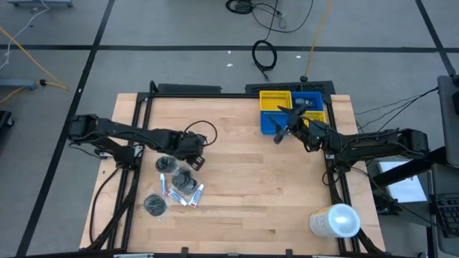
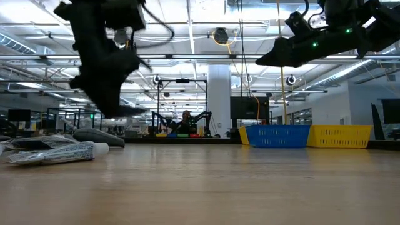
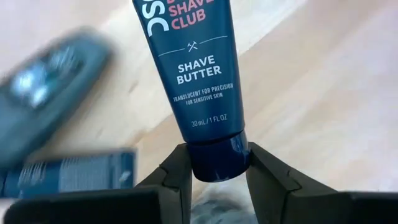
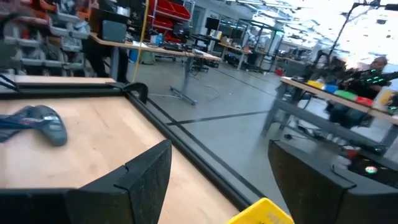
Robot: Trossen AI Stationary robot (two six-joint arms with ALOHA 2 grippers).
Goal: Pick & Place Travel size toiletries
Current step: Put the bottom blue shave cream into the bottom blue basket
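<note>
I see left gripper (image 3: 214,180) clamped on cap of dark blue shave butter tube (image 3: 189,68), above the toiletries pile (image 1: 176,185) | tube's long axis runs straight away from the fingers, cap toward wrist | its far end is cut off | right gripper (image 4: 214,180) stands apart, empty, over the bins (image 1: 294,111)

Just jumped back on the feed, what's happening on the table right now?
The left claw is closed on the cap end of a dark blue shave butter tube, over the pile of travel toiletries on the left side of the wooden table. The right claw is open and empty, up in the air at the yellow bin and blue bin at the far edge. A large white cylinder sits at the near right corner.
</note>
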